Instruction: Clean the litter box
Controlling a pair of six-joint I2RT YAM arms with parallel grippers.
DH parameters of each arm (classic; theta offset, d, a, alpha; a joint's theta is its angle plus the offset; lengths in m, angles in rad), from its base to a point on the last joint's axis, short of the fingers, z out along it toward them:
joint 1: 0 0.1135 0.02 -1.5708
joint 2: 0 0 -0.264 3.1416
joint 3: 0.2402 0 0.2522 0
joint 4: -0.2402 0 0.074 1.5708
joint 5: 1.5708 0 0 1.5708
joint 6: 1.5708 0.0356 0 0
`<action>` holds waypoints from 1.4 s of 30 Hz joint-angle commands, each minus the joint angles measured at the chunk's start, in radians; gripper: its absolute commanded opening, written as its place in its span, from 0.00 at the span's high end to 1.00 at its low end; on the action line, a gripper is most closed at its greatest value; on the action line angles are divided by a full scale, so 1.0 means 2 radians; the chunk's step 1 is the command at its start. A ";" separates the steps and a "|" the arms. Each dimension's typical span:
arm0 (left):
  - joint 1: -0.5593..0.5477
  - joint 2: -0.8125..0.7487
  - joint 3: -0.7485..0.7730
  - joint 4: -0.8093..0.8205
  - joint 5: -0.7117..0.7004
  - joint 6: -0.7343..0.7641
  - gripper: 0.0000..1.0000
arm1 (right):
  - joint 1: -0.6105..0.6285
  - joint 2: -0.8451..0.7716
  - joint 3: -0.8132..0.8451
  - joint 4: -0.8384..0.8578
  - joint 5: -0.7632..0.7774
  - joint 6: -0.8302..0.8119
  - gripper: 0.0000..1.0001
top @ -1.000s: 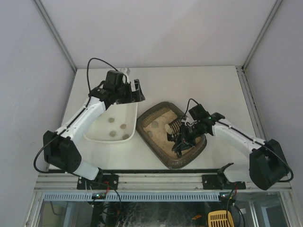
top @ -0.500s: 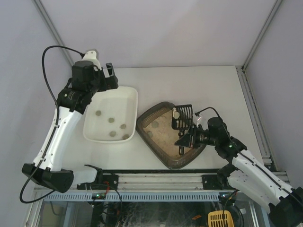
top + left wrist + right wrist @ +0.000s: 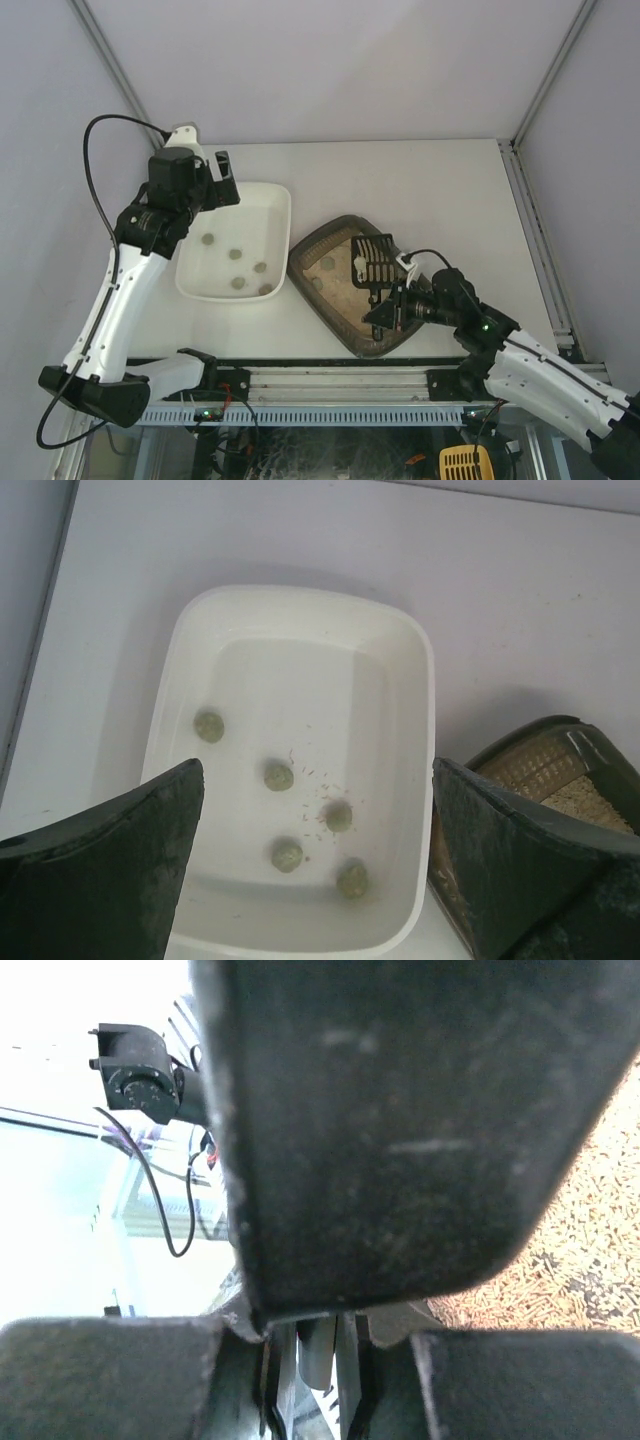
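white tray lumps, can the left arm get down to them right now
Probably yes: the left gripper hangs open above the white tray, and its wrist view shows the five round lumps lying uncovered on the floor, nothing in between.

One litter box [image 3: 320, 241], five balls [image 3: 279, 776] in tray [image 3: 300, 598]

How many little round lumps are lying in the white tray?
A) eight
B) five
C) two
B: the left wrist view shows five greenish lumps scattered on the floor of the white tray.
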 commanded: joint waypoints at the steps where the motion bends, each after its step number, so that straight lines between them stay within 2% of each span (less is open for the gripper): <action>1: 0.004 -0.009 -0.019 0.029 -0.012 0.010 0.00 | -0.015 -0.062 0.017 0.009 0.034 -0.021 1.00; 4: 0.006 -0.012 -0.027 0.031 -0.008 0.011 0.00 | -0.043 -0.077 0.012 -0.001 0.025 -0.014 1.00; 7: 0.009 -0.013 -0.033 0.034 -0.006 0.010 0.00 | -0.018 -0.058 0.007 0.008 0.010 -0.002 1.00; 12: 0.012 -0.017 -0.040 0.035 0.008 0.009 0.00 | -0.068 -0.079 -0.017 0.062 -0.032 0.039 1.00; 17: 0.016 -0.013 -0.042 0.037 0.012 0.007 0.00 | 0.000 -0.016 0.014 0.053 -0.015 0.010 1.00; 21: 0.016 -0.013 -0.044 0.038 0.017 0.007 0.00 | -0.079 -0.035 -0.016 0.114 -0.059 0.068 1.00; 22: 0.016 -0.012 -0.044 0.038 0.017 0.007 0.00 | -0.083 -0.027 -0.012 0.112 -0.054 0.070 1.00; 26: 0.017 -0.011 -0.044 0.038 0.026 0.008 0.00 | -0.039 0.003 0.030 0.051 -0.029 0.047 1.00; 30: 0.018 -0.010 -0.045 0.038 0.033 0.008 0.00 | -0.102 -0.039 0.004 0.073 -0.051 0.086 1.00; 33: 0.018 -0.012 -0.047 0.038 0.034 0.008 0.00 | -0.067 -0.021 0.017 0.038 -0.031 0.063 1.00; 35: 0.018 -0.012 -0.047 0.039 0.036 0.008 0.00 | -0.055 -0.016 0.011 0.046 -0.036 0.065 1.00; 38: 0.019 -0.014 -0.047 0.040 0.038 0.008 0.00 | -0.127 -0.055 -0.017 0.091 -0.083 0.107 1.00; 40: 0.019 -0.015 -0.045 0.039 0.038 0.010 0.00 | -0.170 -0.054 -0.011 0.080 -0.106 0.101 1.00; 42: 0.020 -0.016 -0.044 0.038 0.036 0.009 0.00 | -0.132 -0.022 0.023 0.019 -0.087 0.061 1.00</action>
